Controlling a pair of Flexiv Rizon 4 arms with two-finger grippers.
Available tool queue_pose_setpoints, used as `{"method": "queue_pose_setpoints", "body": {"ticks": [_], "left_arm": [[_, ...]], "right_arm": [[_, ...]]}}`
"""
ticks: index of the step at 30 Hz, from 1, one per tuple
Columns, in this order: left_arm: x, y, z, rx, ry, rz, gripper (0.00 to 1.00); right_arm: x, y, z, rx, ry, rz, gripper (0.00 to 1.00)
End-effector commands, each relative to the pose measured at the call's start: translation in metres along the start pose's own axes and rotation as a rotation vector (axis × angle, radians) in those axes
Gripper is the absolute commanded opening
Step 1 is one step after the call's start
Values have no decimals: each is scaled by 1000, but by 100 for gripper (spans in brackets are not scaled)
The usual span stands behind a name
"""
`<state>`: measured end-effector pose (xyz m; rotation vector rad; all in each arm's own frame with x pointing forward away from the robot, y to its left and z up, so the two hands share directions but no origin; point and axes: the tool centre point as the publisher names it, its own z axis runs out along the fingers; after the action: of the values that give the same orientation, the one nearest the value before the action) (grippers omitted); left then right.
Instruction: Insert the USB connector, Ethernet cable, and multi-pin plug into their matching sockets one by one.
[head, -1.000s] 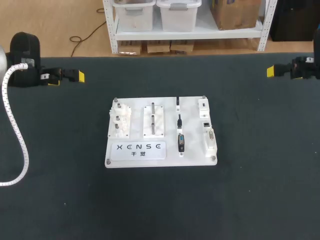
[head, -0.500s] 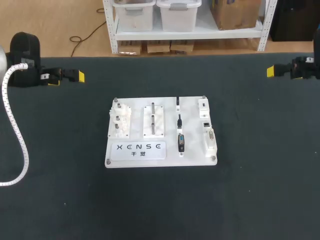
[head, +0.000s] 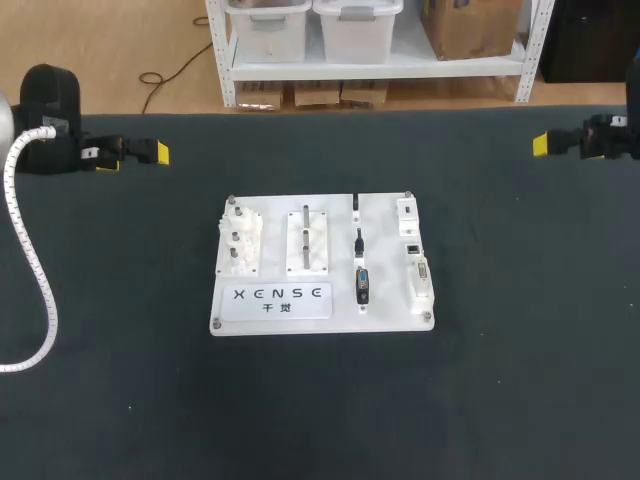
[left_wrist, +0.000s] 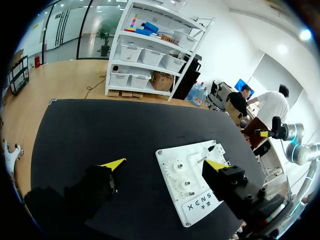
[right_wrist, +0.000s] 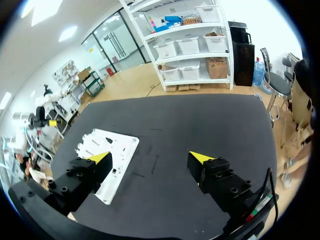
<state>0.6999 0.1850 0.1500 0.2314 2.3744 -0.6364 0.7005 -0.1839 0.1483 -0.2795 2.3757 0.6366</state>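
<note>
The black tabletop (head: 520, 380) looks matt and cloth-like; the white rectangular plastic board (head: 385, 262) on it is smooth, faintly glossy.

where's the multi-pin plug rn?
Head view: the multi-pin plug lies on the white board, right of centre, at the near end of the plug column, just left of its socket.

I had open mat (head: 500, 250) ahead of my left gripper (left_wrist: 165, 164) and right gripper (right_wrist: 150, 157). Only the raised white board (head: 385, 275) stood between them.
</note>
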Motion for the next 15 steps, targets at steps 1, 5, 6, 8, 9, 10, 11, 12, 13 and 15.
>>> {"method": "queue_pose_setpoints", "body": {"ticks": [1,5,6,8,9,10,11,12,13,15], "left_arm": [[0,0,0,0,0,0,100],[0,0,0,0,0,0,100],[0,0,0,0,0,0,100],[0,0,0,0,0,0,100],[0,0,0,0,0,0,100],[0,0,0,0,0,0,100],[0,0,0,0,0,0,100],[0,0,0,0,0,0,100],[0,0,0,0,0,0,100],[0,0,0,0,0,0,100]], "right_arm": [[-18,21,-4,89,16,-33,100],[-40,48,6,178,49,-52,100],[-44,55,11,183,64,-46,100],[-50,72,20,238,83,-57,100],[-52,80,25,245,95,-51,100],[-53,87,31,273,102,-52,100],[-53,94,38,309,131,-46,100],[-51,102,45,329,161,-35,100],[-50,107,53,350,169,-33,100],[-47,120,68,399,214,-25,100]]}}
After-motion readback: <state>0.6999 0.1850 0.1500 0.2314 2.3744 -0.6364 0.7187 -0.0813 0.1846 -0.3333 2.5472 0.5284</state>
